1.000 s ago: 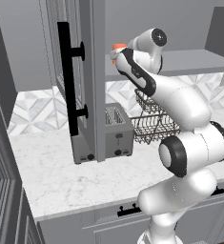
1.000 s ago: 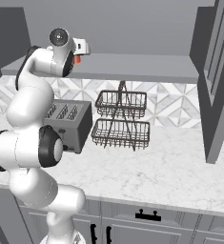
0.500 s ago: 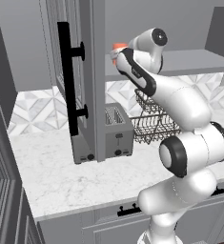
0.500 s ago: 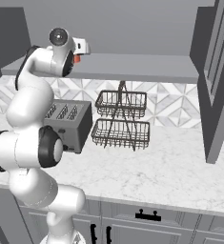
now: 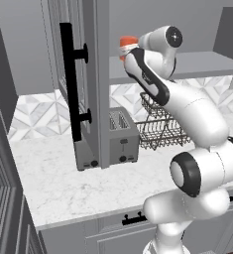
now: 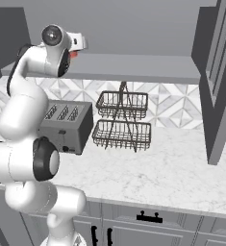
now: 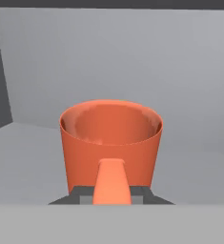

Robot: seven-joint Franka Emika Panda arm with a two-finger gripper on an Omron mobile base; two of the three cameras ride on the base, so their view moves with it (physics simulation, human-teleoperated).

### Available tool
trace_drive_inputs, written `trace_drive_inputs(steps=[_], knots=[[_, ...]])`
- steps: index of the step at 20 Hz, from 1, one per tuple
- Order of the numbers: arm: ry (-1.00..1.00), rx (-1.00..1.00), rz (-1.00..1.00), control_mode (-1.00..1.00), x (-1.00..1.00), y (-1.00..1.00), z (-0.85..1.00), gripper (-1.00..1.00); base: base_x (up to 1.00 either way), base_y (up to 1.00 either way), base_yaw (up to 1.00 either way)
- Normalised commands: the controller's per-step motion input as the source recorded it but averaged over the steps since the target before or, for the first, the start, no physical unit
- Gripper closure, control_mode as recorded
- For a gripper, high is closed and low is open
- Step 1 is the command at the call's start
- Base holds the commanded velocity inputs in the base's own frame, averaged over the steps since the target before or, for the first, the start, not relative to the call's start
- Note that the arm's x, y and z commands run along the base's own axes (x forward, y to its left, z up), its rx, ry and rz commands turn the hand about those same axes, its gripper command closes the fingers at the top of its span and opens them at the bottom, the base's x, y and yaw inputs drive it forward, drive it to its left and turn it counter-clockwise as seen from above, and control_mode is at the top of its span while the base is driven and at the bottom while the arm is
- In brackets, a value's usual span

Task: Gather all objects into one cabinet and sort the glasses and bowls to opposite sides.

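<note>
An orange-red mug [image 7: 111, 138] stands upright in front of the hand camera, its handle [image 7: 111, 181] pointing back between the dark finger tips. My gripper [image 7: 112, 196] is shut on that handle. From the base, the mug [image 5: 127, 44] shows at the left end of the grey cabinet shelf [image 5: 197, 67], just over its front edge, with the white hand [image 5: 138, 52] beside it. In the right base view a sliver of the mug [image 6: 74, 54] peeks out under the hand [image 6: 75, 42], above the shelf [image 6: 133, 67]. Whether the mug rests on the shelf floor [image 7: 32, 157] or hangs just above it, I cannot tell.
A grey cabinet door [image 5: 83, 84] with a black bar handle [image 5: 68, 84] stands open left of the arm. Another open door [image 6: 220, 81] hangs at the right. On the marble counter [image 6: 172, 168] sit a toaster [image 6: 64, 125] and a two-tier wire rack [image 6: 121, 120].
</note>
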Motion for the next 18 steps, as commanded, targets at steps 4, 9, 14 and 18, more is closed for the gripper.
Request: trace_drive_inputs(steps=[4, 9, 14, 18], knots=[[-0.16, 0.0, 0.0, -1.0, -0.43, -0.04, 0.2, 1.0, 0.0, 0.0, 0.0], [-0.19, 0.0, 0.0, -1.0, -0.41, -0.01, 0.23, 1.0, 0.0, 0.0, 0.0], [-0.11, 0.0, 0.0, 1.0, -0.21, 0.0, 0.13, 1.0, -0.13, 0.0, 0.0], [0.0, 0.0, 0.0, 1.0, 0.0, 0.0, 0.0, 1.0, -0.36, 0.0, 0.0]])
